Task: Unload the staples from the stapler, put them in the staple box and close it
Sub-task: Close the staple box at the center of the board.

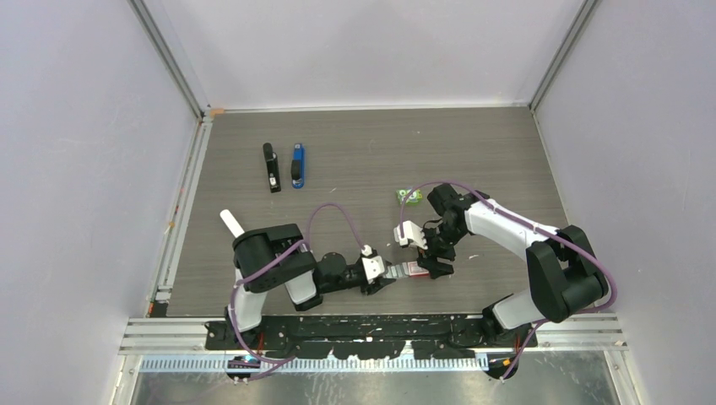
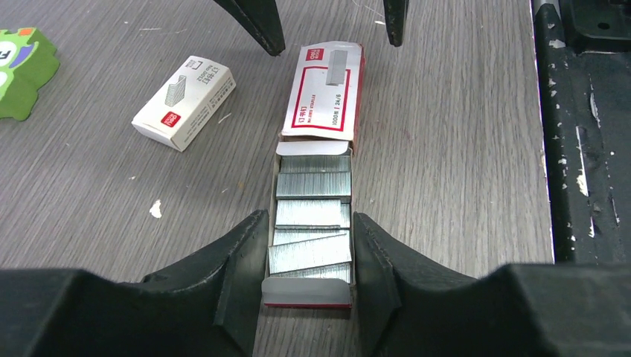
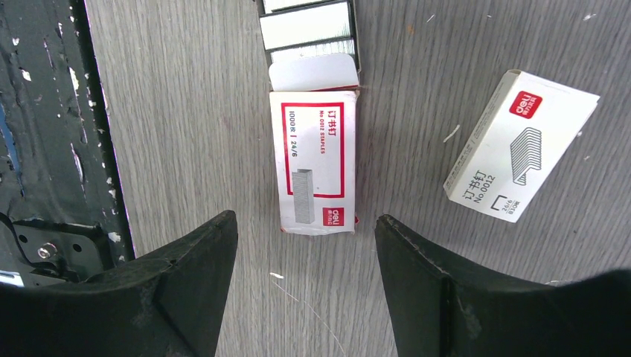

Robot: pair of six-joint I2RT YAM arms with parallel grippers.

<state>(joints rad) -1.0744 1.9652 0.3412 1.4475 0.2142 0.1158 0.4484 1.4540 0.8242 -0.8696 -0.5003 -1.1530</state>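
Several silvery strips of staples (image 2: 312, 186) lie in a grey cardboard tray (image 2: 306, 286) pulled out of its red-and-white sleeve (image 2: 324, 93). My left gripper (image 2: 309, 217) is shut on the tray, one finger against each long side near its near end. My right gripper (image 3: 306, 223) is open, its fingers standing apart on either side of the sleeve's (image 3: 316, 160) far end without touching it. A black stapler (image 1: 270, 167) and a blue stapler (image 1: 297, 165) lie side by side at the back left of the table, far from both grippers.
A second, closed staple box (image 2: 184, 102) lies behind the sleeve. A green packet (image 1: 409, 196) sits just behind the right arm. The black base rail (image 2: 588, 149) runs along the table's near edge beside the tray.
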